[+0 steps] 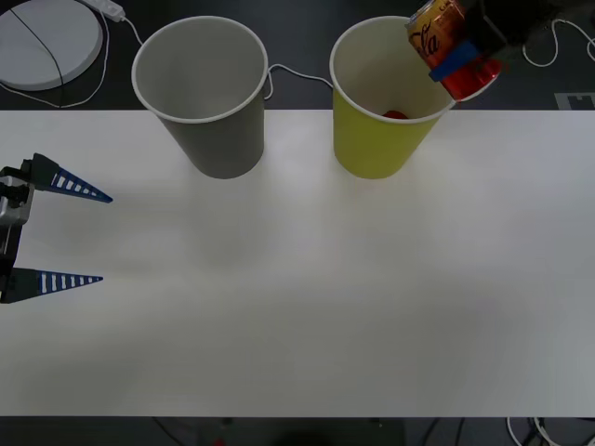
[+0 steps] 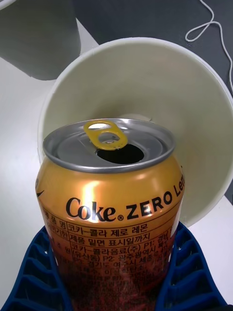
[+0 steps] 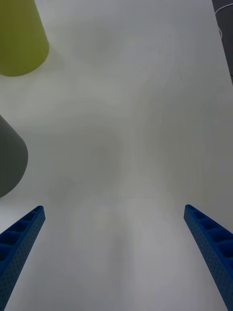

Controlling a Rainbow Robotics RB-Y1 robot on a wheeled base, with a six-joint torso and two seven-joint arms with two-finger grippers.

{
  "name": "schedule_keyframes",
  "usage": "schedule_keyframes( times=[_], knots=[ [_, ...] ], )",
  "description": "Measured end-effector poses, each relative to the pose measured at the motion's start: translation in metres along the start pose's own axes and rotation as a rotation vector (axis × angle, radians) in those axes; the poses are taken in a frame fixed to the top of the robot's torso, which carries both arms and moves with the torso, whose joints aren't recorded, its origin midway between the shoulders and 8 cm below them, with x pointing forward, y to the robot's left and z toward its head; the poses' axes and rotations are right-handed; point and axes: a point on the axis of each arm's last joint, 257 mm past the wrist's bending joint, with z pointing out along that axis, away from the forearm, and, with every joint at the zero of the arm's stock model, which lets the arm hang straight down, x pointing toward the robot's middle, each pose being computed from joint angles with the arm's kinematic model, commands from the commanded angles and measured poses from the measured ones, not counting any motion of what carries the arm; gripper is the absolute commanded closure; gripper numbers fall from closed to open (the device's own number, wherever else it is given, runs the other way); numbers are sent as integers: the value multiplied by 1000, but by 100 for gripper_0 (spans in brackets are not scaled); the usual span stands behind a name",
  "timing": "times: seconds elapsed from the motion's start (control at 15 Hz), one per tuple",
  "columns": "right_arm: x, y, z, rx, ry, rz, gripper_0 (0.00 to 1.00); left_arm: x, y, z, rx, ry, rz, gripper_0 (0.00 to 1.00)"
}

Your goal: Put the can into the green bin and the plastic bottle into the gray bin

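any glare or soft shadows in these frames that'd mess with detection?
Front view: even light, with faint soft shadows on the table below the gray bin and the green bin. Right wrist view: bright specular streak on the can, held by the right gripper, label legible. Left wrist view: table washed pale and low in contrast between the open left gripper's fingers.

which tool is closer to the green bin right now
Right. The right tool holds the can tilted over the green bin at its rim. The left tool sits open at the table's left edge, beyond the gray bin.
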Motion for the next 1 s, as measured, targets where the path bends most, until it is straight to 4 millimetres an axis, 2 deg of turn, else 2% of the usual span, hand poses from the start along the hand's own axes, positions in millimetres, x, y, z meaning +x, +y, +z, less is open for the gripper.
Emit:
schedule_keyframes(
  times=[0.33,0.6,0.67,0.73,0.8,1.0],
  knots=[
    [-27,-5,19,6,29,13,100,0,0,0,0,0,0,0],
    [-35,-9,23,34,27,-22,98,0,0,0,0,0,0,0],
    [-35,-10,23,37,27,-32,73,0,0,0,0,0,0,0],
    [-36,-11,23,39,26,-43,33,0,0,0,0,0,0,0],
    [-36,-11,22,40,26,-48,0,0,0,0,0,0,0,0],
    [-33,-14,21,44,26,-50,0,0,0,0,0,0,0,0]
  ],
)
